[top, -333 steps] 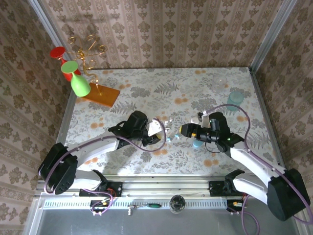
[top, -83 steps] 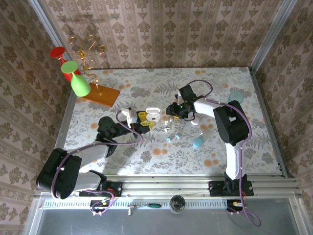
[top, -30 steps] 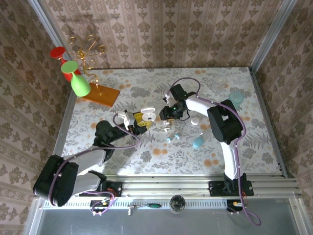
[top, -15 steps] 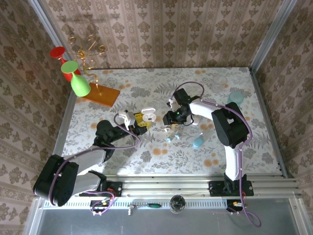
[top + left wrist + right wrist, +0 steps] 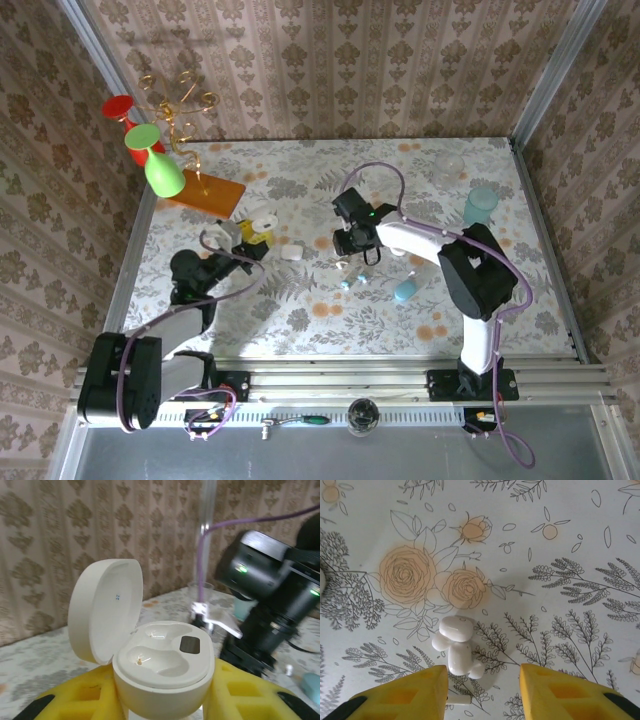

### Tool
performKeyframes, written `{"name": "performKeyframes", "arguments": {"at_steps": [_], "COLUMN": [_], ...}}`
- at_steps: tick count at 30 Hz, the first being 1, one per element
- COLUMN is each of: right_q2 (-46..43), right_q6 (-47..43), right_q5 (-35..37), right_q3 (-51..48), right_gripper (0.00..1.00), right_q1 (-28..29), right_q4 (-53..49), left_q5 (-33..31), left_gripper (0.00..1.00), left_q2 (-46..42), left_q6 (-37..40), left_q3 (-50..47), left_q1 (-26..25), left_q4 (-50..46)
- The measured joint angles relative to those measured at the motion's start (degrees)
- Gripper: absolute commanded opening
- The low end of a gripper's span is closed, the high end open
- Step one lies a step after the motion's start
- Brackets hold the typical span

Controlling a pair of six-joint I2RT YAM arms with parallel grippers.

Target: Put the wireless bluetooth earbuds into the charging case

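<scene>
Floral tabletop (image 5: 560, 540) beneath downturned right hand (image 5: 482, 690), fingers (image 5: 405, 695) apart.

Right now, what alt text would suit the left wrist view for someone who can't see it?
An open white charging case, lid raised, both earbud wells empty, is held by the left gripper. The black right arm stands behind.
</scene>
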Motion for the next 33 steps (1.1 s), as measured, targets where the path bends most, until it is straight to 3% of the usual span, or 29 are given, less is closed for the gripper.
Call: {"name": "performKeyframes", "arguments": {"at_steps": [4, 10, 15, 26, 33], "right_q2": [2.43, 6.93, 10.10, 13.03, 13.09], "right_q6": [-0.17, -0.61, -1.42, -2.91, -3.28], "right_q5": [7.67, 13.44, 14.82, 14.84, 14.82], "right_q3": [4.46, 9.55, 11.91, 14.27, 14.32], "right_gripper": [0.43, 0.41, 0.38, 0.24, 0.32], "right_q1": [3.80, 6.03, 6.32, 6.40, 6.38], "right_q4": [-3.58, -7.08, -9.57, -12.09, -13.22], "left_q5": [-0.15, -0.26, -0.24, 0.00, 0.22], "left_gripper": [0.35, 0.35, 0.35, 0.35, 0.35], "left_q2": [-2.69, -3.02, -3.02, -3.02, -3.02], "left_q6": [0.00, 0.00, 0.00, 0.00, 0.00], "left_q3": [0.15, 0.35, 0.48, 0.48, 0.48], "left_q1": [3.45, 3.74, 3.74, 3.74, 3.74], "left_q4": [-1.62, -2.91, -2.89, -2.93, -3.02]}}
